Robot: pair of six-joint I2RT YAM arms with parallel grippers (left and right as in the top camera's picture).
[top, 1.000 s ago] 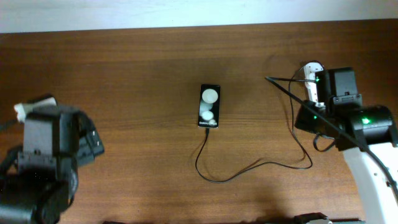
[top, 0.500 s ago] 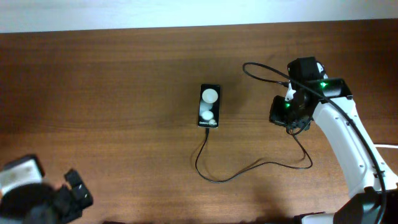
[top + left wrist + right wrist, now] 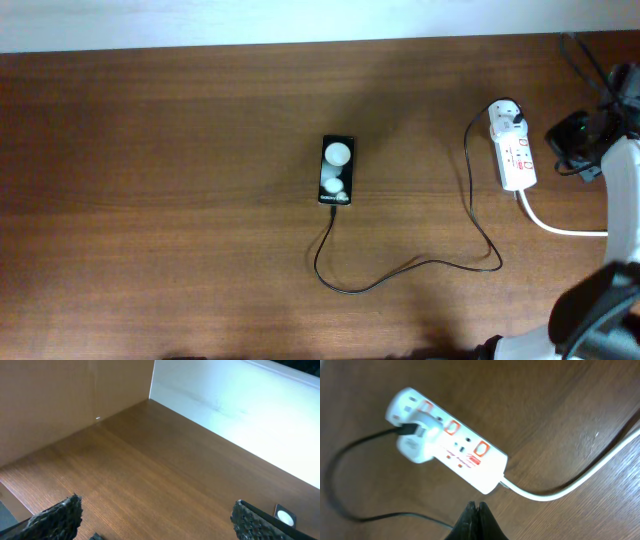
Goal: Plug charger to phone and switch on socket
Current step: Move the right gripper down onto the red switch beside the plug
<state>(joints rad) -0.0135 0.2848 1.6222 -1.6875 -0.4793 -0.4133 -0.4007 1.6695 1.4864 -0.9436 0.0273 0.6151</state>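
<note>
— Whereabouts of the phone (image 3: 338, 170)?

— Dead centre of the overhead frame, flat on the table (image 3: 180, 200), lengthwise up and down the frame, with two white round reflections on the face.

— And the charger (image 3: 345, 290)?

— From the phone's lower end, looping down toward lower centre, across to the right, then up to a white plug (image 3: 417, 440) seated in the end outlet of the socket (image 3: 518, 162). Too small to tell how far into the phone.

— Place of the socket?

— Upper right of the overhead frame, lying flat, with a thick white cord (image 3: 547, 497) leaving its lower end toward the right edge. Three red marks along it in the right wrist view; impossible to tell on from off.

— State of the right gripper (image 3: 477, 510)?

— Pinched together at bottom centre of the right wrist view, with nothing between. Apart from the socket, below it in that frame. Right arm (image 3: 625, 180) at the right edge of the overhead frame, just beside the socket.

— Left gripper (image 3: 155, 520)?

— Spread wide, with fingers (image 3: 57, 517) at the lower left and lower right of the left wrist view, holding nothing, over bare wood near a white wall (image 3: 240, 405).
</note>
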